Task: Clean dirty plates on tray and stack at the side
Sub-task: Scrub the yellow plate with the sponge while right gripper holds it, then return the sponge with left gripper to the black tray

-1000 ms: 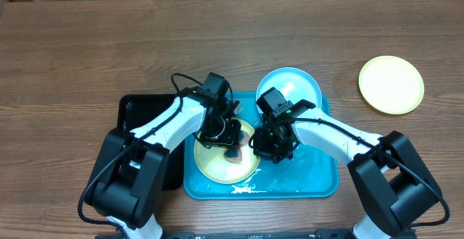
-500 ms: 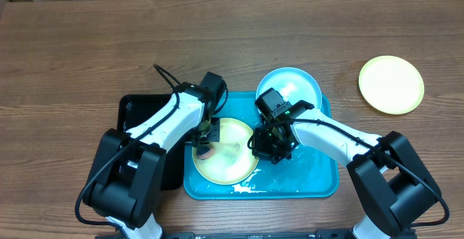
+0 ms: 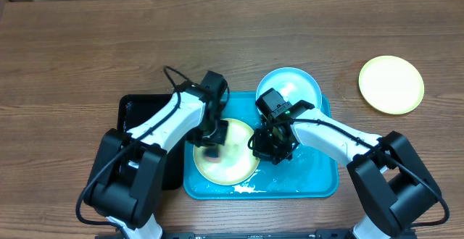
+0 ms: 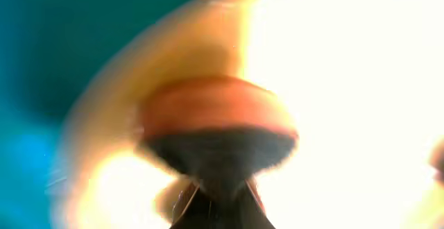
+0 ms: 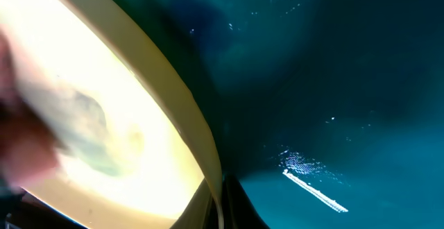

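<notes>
The left fingers [image 3: 212,150], clamped on a reddish-brown rounded scrub pad [image 4: 215,114], have swept from the middle of the bright blue rectangular plastic tray [image 3: 319,182] out toward its left rim. They are now coming back, blurred mid-stroke, over the pale yellow-green round plastic plate [image 3: 238,164] lying in the tray's left half. The right fingers [image 3: 269,150] stay pinched on that plate's rim near the tray's centre. A grey smear [image 5: 90,128] remains, so scrubbing looks unfinished and stacking must wait.
</notes>
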Robot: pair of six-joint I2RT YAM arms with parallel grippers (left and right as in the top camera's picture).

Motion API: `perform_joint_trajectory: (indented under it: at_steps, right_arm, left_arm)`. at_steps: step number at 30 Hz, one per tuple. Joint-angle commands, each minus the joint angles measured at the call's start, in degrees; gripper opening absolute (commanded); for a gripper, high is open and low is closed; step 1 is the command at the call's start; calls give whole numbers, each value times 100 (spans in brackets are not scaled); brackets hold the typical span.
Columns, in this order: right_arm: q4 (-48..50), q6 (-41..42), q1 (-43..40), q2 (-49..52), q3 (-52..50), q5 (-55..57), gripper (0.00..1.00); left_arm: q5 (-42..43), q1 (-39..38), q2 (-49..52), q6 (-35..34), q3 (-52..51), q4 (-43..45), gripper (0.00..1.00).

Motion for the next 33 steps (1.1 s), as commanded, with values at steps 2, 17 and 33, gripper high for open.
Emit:
perform_joint_trajectory:
  at_steps: [2,17,33]
  right_arm:
    - [-11,-39,-17,13,4,131,4]
    - [-44,-42,-17,13,4,131,4]
    - [-68,-151,-17,13,9,122,4]
  left_arm:
    - [1661,-302,87,785,46,234,4]
    - [107,446,-385,-28,704,-363,4]
    - [-2765,734,-1261,-2063,1130,-1663,4]
